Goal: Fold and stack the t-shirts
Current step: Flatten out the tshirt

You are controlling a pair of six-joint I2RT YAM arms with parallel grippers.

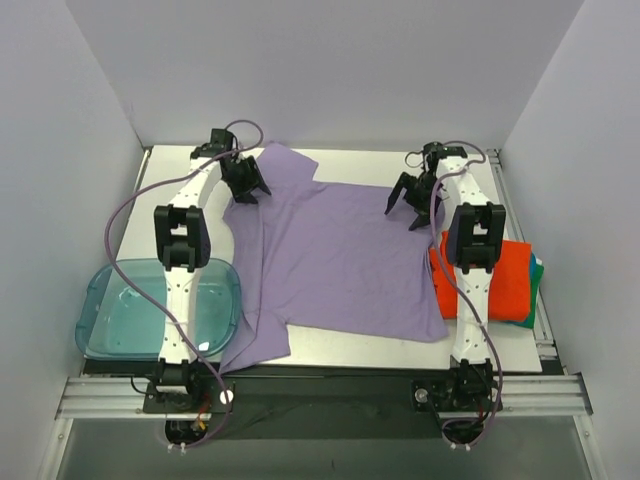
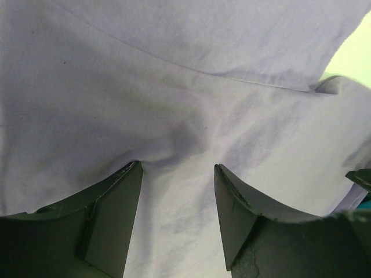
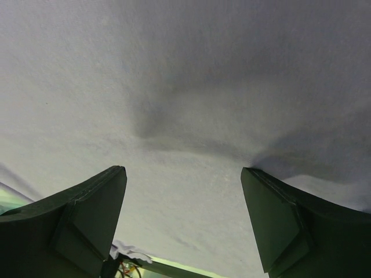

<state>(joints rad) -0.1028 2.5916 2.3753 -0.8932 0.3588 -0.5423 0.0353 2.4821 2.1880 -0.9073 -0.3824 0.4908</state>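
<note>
Shirt tally: purple one unfolded, orange and green already stacked at right.

Blue tray [image 1: 110,305] sits near-left, a purple flap just beside its rim. Left gripper [image 1: 250,193] is spread, tips resting on the purple shirt [image 1: 340,260] at its far-left part, gripping nothing. That shirt lies flat across mid-table. Right gripper [image 1: 404,212] is likewise spread and empty at the far-right part. The orange shirt [image 1: 512,285] lies folded by the right edge, over a green shirt [image 1: 538,272] that shows only as a sliver. You likely have one fold and one stacking left. Bare table [image 1: 400,350] is scarce: fold inward.
</note>
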